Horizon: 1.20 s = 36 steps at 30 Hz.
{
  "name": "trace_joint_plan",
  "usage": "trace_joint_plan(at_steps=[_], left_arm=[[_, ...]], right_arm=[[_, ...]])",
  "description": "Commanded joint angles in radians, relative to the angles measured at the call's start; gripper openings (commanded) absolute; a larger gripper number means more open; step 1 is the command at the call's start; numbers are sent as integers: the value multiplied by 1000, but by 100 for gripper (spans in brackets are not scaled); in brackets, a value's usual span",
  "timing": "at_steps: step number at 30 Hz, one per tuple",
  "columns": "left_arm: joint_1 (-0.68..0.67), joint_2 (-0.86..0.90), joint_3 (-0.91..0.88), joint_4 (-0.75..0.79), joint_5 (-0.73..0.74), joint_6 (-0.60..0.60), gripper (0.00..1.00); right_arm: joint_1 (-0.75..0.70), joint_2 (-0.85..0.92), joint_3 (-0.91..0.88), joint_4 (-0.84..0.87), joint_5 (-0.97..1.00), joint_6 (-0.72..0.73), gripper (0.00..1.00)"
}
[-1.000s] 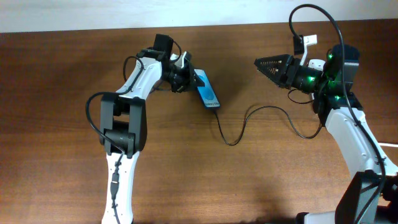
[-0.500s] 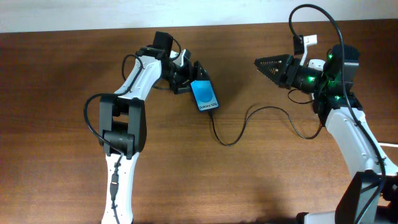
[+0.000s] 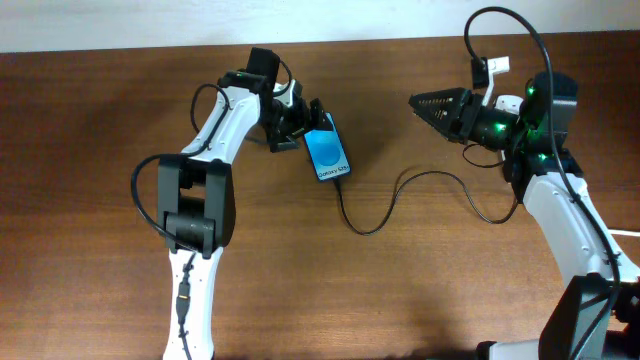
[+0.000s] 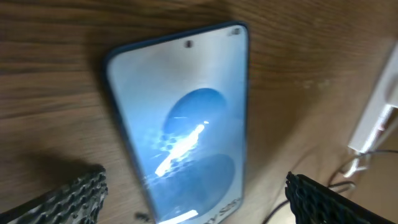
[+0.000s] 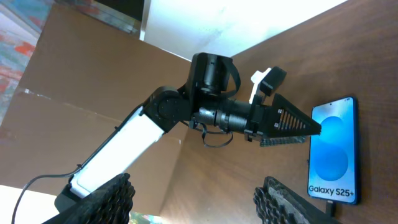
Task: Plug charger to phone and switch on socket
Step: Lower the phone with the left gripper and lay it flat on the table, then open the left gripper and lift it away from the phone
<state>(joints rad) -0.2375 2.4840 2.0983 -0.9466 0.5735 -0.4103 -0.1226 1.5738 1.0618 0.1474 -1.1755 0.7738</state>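
Observation:
The phone (image 3: 328, 156) lies flat on the wooden table, its blue screen up and the "Galaxy S25+" text at its near end. My left gripper (image 3: 300, 124) stands open just up-left of it, touching nothing; in the left wrist view the phone (image 4: 183, 124) fills the frame between the spread fingers (image 4: 68, 199). The charger's thin black cable (image 3: 385, 215) meets the phone's near end and curls right toward my right arm. My right gripper (image 3: 432, 108) hangs open and empty above the table at the right. The socket is partly in view behind my right gripper.
The right wrist view looks across at my left arm (image 5: 130, 149), the left gripper (image 5: 283, 124) and the phone (image 5: 333, 155). A white part (image 4: 376, 118) shows at the left wrist view's right edge. The table's far edge (image 3: 120, 48) borders a white wall.
My left gripper has opened and let go of the phone. The phone has dropped from standing tilted on its edge to lying flat. The right arm has not moved.

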Motion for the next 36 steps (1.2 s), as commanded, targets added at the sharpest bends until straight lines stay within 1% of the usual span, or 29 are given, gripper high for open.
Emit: trace_joint_plan(at_steps=[1,9,14,24,29,34,36], left_arm=[[9,37,-21,-29,-197,9,99],[9,-13,-21,-51,-320,12,99],[9,-56,-21,-62,-407,16,99],[9,-67,-21,-62,-423,16,99],[9,-67,-21,-68,-485,16,99],[9,-74,-19,-70,-499,16,99],[9,-87,-18,-71,-529,16,99]], right_arm=[[6,-12,2,-3,5,-19,68],[6,-12,2,-23,5,-19,69],[5,-12,2,-80,5,-64,70],[-3,-12,2,-88,9,-63,72],[-32,-12,2,-89,-2,-60,72],[-37,-12,2,-89,-6,-60,72],[-37,-12,2,-89,-6,-60,72]])
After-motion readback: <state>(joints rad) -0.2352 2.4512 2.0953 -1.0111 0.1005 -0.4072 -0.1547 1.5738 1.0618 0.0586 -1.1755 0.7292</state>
